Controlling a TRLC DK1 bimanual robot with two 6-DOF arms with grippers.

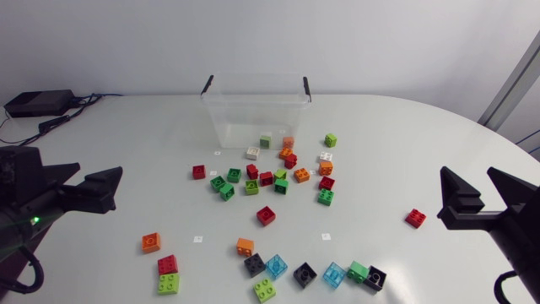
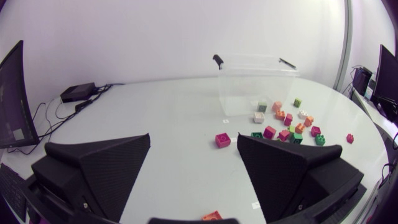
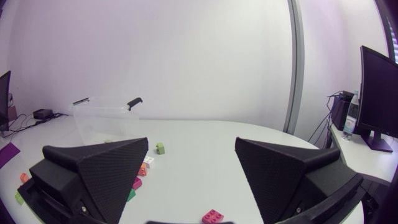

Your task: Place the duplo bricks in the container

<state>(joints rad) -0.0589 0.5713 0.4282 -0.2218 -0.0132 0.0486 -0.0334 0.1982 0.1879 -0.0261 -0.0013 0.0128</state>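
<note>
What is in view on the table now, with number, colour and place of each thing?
container: 1, clear with black handles, far middle of the table.
bricks seen through its wall: 2, pale green and orange.
central bricks: about twenty, red, green, orange, white, before the container.
front bricks: about ten, black, blue, green, orange, red, near edge.
lone brick: 1, red, right side, alone.
left hand: 1, black, open, empty.
right hand: 1, black, open, empty.

The white, round-edged tabletop (image 1: 422,135) carried three small white square markers (image 1: 197,239), one set toward the far side and two well apart nearer the front. A flat black box (image 1: 38,103) lay at the far left corner, with black cables (image 1: 59,121) trailing beside it.
</note>
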